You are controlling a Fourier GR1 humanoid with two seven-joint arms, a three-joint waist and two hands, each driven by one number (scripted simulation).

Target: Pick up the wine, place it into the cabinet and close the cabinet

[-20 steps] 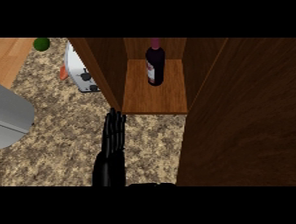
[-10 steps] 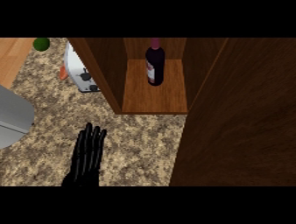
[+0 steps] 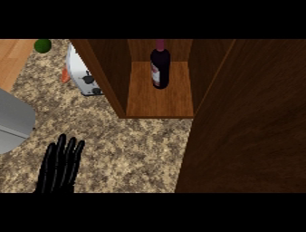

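A speckled brown-and-beige granite tabletop [image 3: 136, 149] fills the middle of the view. To its upper left lies a light wooden board surface [image 3: 5, 59], and a small round green fruit [image 3: 43, 45] sits at that surface's right edge. Just right of the fruit, on the granite, stands a white and grey toaster-like appliance [image 3: 82, 72] with an orange item [image 3: 65, 74] touching its left side. A curved grey metal sink-like object [image 3: 2, 118] lies at the tabletop's left edge.

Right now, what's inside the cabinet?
One wine bottle stands on the cabinet shelf, which looks otherwise bare. The open door hides anything further right.
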